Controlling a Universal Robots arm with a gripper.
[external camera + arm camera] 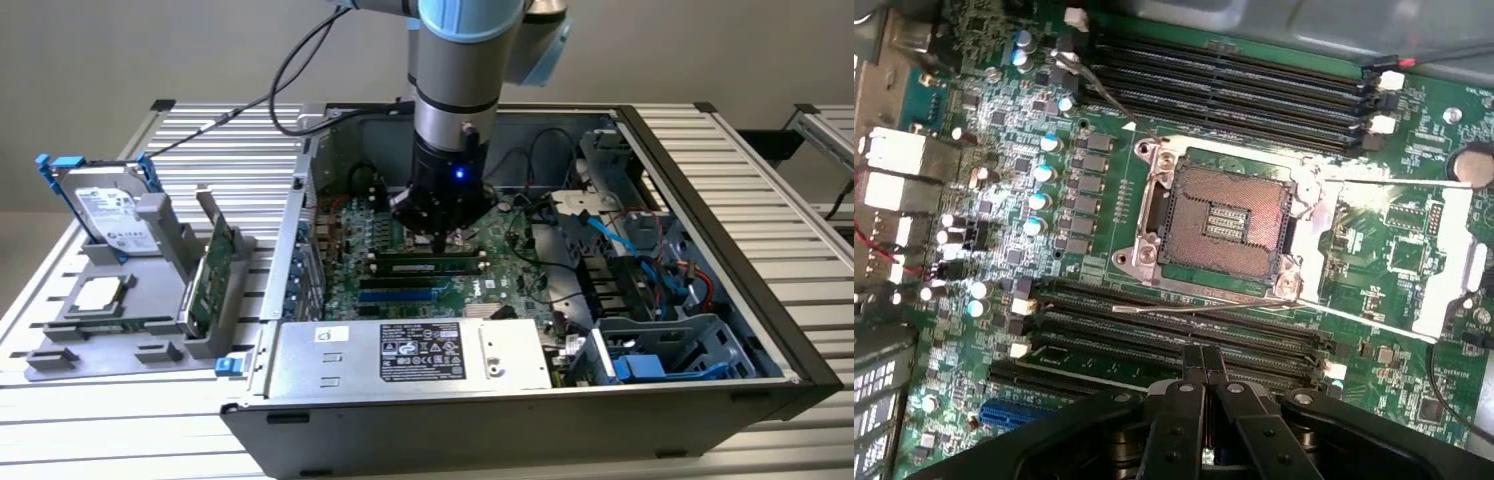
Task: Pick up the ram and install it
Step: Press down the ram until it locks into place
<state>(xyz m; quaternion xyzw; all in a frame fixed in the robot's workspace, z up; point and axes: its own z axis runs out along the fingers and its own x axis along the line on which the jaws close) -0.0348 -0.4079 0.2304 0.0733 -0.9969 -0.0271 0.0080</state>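
The ram (pixel 427 266), a narrow green stick with black chips, stands in a black motherboard slot inside the open computer case (pixel 694 200). My gripper (pixel 442 240) hangs straight down over the motherboard (pixel 501 285), its tips just behind and above the ram. In the wrist view the two black fingers (pixel 1189 400) press together at the gripper (pixel 1204 358), shut with nothing between them. They sit over the row of black memory slots (pixel 1174 320) beside the bare processor socket (pixel 1219 215). From the wrist view I cannot tell the ram apart from the slots under the fingers.
A grey fixture (pixel 80 345) at the exterior view's left holds a hard drive (pixel 114 215), a wide green expansion card (pixel 214 268) and a square silver chip (pixel 96 295). The power supply (pixel 414 355) lies at the case front. Blue cables (pixel 627 250) and a drive cage (pixel 667 350) crowd the right.
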